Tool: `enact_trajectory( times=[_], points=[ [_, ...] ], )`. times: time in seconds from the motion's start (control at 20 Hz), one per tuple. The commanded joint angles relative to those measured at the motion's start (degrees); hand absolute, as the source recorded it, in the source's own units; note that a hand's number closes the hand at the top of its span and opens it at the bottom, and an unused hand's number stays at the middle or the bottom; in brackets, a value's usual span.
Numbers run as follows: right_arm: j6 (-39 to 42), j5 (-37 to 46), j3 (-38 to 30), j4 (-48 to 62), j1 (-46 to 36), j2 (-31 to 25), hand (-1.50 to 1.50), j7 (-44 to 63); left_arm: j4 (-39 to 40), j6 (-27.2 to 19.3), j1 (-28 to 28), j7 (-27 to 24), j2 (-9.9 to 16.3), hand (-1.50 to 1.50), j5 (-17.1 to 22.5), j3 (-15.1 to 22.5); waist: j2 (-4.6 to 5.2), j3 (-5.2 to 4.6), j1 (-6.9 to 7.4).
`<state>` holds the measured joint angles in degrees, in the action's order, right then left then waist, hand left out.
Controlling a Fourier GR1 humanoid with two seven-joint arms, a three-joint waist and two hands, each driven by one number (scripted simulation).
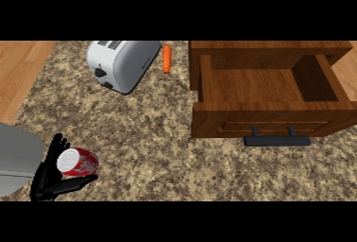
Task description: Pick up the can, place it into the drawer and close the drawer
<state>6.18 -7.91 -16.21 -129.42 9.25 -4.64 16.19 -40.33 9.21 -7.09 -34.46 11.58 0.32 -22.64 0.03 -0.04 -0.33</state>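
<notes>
At the lower left of the head view, the left hand (pixel 47 177) reached in from its grey forearm (pixel 15 158) and was wrapped about the red can (pixel 77 163): the fingers rose along the can's left side and the thumb crossed under it, so the can sat pinched between them with its pale lid showing on top. The can was over the speckled counter (pixel 146 142), well apart from the drawer. Farther off on the right, the wooden drawer (pixel 272 85) stood pulled open, its inside bare wood, its dark handle (pixel 276 140) jutting from the front panel toward the viewer. At the top, left of centre, sat a silver toaster (pixel 122 64), tilted, with a small orange carrot (pixel 166 58) lying just beside its right side.
</notes>
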Motion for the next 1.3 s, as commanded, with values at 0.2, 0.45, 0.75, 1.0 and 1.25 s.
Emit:
enact_trajectory(
  times=[0.2,0.45,0.75,1.0,1.25],
  points=[
    [1.6,-1.1,-2.1,0.8,-0.8,-1.2,-1.5,-0.1,11.4,2.9,-7.5,-4.2,2.3,-1.5,-0.6,2.0,0.03,-0.01,-0.2],
    [0.1,2.2,0.9,-1.5,0.2,1.3,-1.5,1.0,7.4,3.8,-9.0,-1.1,-0.2,1.5,-0.4,4.5,-0.05,0.02,-0.02],
    [0.9,3.4,0.9,0.9,0.6,2.2,-1.5,-2.2,13.6,7.1,-8.8,-9.8,-0.7,1.5,-1.0,5.9,0.03,0.0,-0.1],
    [1.0,3.0,-0.7,4.3,-1.5,1.7,-1.5,-4.8,12.0,7.8,-10.7,-8.3,0.1,1.5,0.0,6.9,-0.03,0.03,0.12],
    [-2.0,4.3,1.6,-2.5,-4.4,0.8,-1.5,4.2,14.3,-6.8,-23.6,-1.5,-10.1,1.5,0.3,5.8,0.12,-0.06,-0.9]
  ],
)
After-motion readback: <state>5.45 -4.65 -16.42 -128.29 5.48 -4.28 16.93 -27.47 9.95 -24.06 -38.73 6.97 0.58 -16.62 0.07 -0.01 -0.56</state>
